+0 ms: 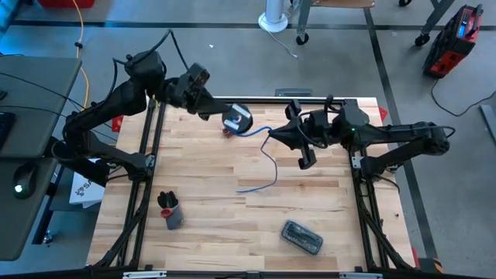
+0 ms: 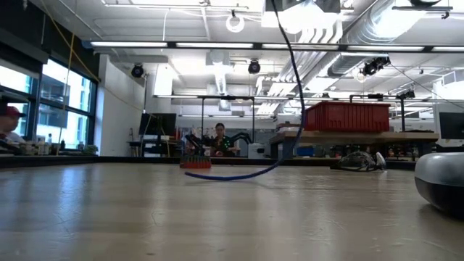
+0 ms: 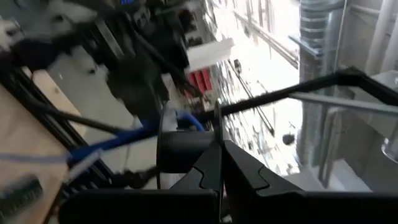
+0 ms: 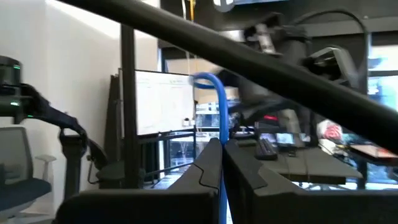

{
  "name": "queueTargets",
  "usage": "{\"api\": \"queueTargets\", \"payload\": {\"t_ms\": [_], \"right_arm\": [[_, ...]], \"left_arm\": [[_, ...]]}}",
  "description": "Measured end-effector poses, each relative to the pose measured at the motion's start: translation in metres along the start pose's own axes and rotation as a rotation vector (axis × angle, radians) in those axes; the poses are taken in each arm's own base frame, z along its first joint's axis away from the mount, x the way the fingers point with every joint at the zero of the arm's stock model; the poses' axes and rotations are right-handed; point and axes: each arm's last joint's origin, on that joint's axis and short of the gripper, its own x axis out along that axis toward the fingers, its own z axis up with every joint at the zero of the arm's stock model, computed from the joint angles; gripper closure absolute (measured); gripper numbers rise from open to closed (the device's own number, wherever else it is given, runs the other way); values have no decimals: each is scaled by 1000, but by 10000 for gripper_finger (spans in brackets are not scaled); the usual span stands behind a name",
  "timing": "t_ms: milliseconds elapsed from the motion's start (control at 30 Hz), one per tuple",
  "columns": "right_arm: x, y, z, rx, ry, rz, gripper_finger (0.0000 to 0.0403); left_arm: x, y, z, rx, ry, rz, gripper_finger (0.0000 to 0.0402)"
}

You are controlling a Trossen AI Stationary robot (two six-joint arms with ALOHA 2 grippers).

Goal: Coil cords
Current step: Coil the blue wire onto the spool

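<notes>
A small round black reel (image 1: pixel 238 118) with a blue-white patch is held above the far middle of the table by my left gripper (image 1: pixel 223 115), which is shut on it. A thin blue cord (image 1: pixel 271 159) runs from the reel toward the right. My right gripper (image 1: pixel 271 133) is shut on it there. Below that point the cord drops in a curve, and its free end (image 1: pixel 242 188) lies on the wood. The low view shows only the cord (image 2: pixel 293 109) hanging down to the table. My left gripper pinches the thin rim of one flange of the reel (image 3: pixel 217 127) between its two fingers. It comes in about level from the table's left. The reel's drum (image 3: pixel 183 149) stands beside the fingers, and the reel is clear of the table. My right gripper pinches the blue cord (image 4: pixel 221 140) between its two fingers. It reaches in from the table's right and points slightly upward. Past the fingers the cord arches over (image 4: pixel 205 78) toward the reel. The rest hangs slack below the fingers, down to the table.
A black and red tool (image 1: pixel 169 209) lies near the table's front left. A grey case (image 1: pixel 302 236) lies near the front right and shows large at the right of the low view (image 2: pixel 442 177). Black frame rails run along both table sides.
</notes>
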Motion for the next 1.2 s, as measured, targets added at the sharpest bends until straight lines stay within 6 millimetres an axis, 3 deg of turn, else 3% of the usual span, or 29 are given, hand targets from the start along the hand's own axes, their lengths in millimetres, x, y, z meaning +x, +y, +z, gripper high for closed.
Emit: {"api": "queueTargets", "payload": {"t_ms": [300,533,900,1200], "right_arm": [[-2,-11,0,-18,0,-38,403],[-4,-21,4,-26,-30,-72,403],[-4,-22,8,-34,-79,-106,403],[-2,-14,9,18,-99,-94,402]], "left_arm": [[12,-3,-17,-54,99,-23,401],[40,12,-23,-126,173,-16,401],[90,33,-2,-144,184,-239,401],[89,43,20,-55,93,-285,401]]}}
